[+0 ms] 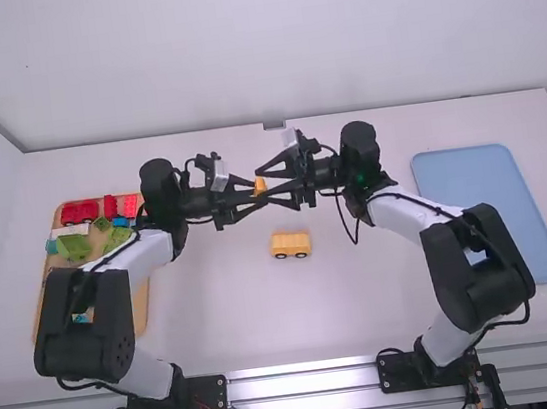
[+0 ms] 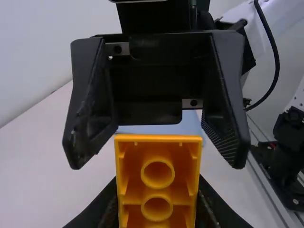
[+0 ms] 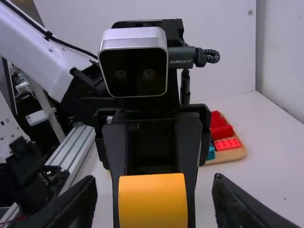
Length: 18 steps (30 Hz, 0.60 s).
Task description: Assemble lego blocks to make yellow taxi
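- Left gripper [image 2: 157, 192] pinches hollow-backed yellow Lego brick [image 2: 157, 178] between fingertips.
- Right gripper [image 3: 154, 187], spread, faces it.
- Brick likely light, stiff, slick; grasp opposite side walls.

High: farthest back, I look forward-down across the white table [image 1: 367, 303].
Wrists: close, face-to-face, sharing one orange rectangular plastic block [image 3: 152, 202].
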Each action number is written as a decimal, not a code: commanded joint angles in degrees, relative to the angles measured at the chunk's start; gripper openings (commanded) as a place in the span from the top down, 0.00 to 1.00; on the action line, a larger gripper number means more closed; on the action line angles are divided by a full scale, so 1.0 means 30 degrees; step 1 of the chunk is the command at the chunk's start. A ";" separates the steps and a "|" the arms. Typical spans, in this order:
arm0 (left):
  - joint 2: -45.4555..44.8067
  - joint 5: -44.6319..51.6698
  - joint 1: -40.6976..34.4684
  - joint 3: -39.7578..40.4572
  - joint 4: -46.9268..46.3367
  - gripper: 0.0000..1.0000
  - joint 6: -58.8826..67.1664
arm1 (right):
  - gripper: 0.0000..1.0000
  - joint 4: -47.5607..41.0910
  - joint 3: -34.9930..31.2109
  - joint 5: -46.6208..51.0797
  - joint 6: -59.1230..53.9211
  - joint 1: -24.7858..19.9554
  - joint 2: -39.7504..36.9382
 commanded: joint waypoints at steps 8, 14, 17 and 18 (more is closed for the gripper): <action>0.0022 0.0262 -0.0073 -0.0131 0.0423 0.79 -0.0138 | 0.47 0.0007 0.0423 0.0080 -0.0080 -0.0051 0.0168; 0.0022 0.0262 -0.0066 -0.0124 0.0430 0.79 -0.0211 | 0.52 -0.0452 0.0430 0.0386 -0.0576 -0.0051 0.0168; 0.0022 0.0255 -0.0066 -0.0124 0.0423 0.79 -0.0204 | 0.53 -0.0780 0.0423 0.0561 -0.0692 -0.0051 0.0175; 0.0022 0.0255 -0.0073 -0.0124 0.0423 0.79 -0.0211 | 0.54 -0.0896 0.0430 0.0495 -0.1027 -0.0044 0.0175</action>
